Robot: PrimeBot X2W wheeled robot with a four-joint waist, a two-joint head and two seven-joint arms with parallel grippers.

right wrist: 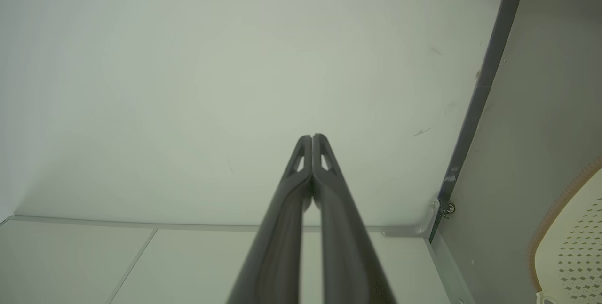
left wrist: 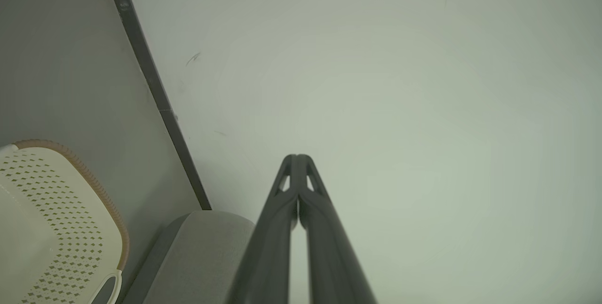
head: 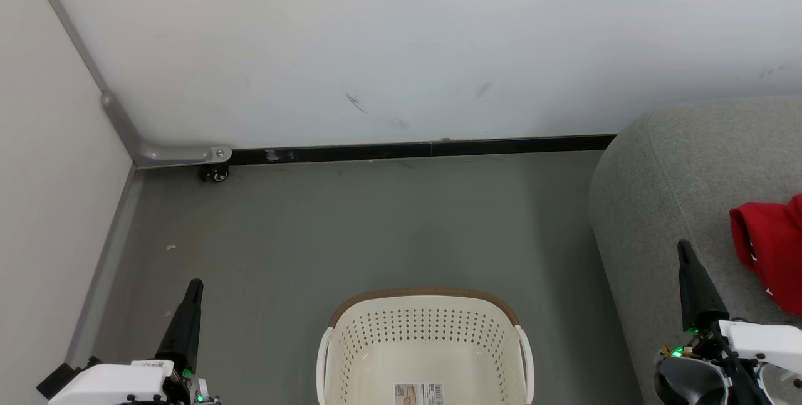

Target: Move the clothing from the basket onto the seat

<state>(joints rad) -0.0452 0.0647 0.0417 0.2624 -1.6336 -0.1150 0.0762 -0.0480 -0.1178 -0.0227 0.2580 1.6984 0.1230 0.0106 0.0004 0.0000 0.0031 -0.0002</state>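
Grey floor (head: 376, 223) carries the basket (head: 426, 342), empty where visible; clothing (head: 767, 245) lies on the seat (head: 677, 173). Left gripper (head: 196, 286) and right gripper (head: 684, 247) fingers pressed together, holding nothing: judged parked, transfer apparently done.

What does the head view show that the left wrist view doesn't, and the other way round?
The head view brings the red soft-fabric clothing lying on the large light grey upholstered seat, the right claw, a small black caster wheel, and a paper label on the bottom of the cream-white perforated plastic basket with brown rim. The left wrist view brings the triangular openings near the fingertips of the left claw, its two dark fingers pressed together. Both share the left claw, basket, seat, grey floor, white wall and black skirting strip.
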